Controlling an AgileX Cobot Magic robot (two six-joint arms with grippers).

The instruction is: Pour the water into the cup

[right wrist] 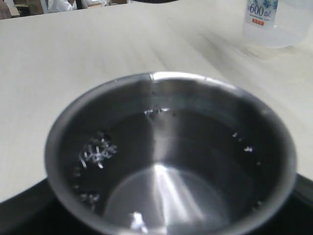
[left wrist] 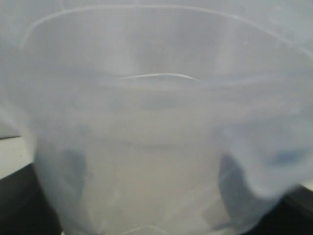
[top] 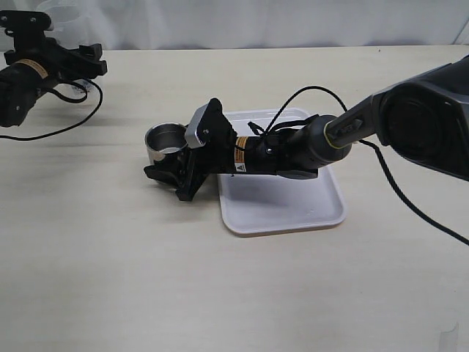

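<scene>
**Cup gripped beside the tray, container held near the far-left corner**

The right gripper [top: 164, 163] is clasping the stainless-steel cup [top: 165, 141], its jaws spread wide with a finger on each side of the cup's wall. The cup is standing upright just off the left edge of the white tray [top: 293, 209], near the middle of the bench [top: 234, 293]. It is holding water, with bubbles clinging inside. The right arm is reaching across the tray's far half.

Toward the bench's far-left corner, the left gripper [top: 93, 60] is holding a clear plastic container [left wrist: 156, 127], jaws wide and dark fingers pressing its translucent walls.

Bare bench is stretching from the cup to the near edge. More bare bench is lying between the two grippers, which are sitting well apart.
</scene>
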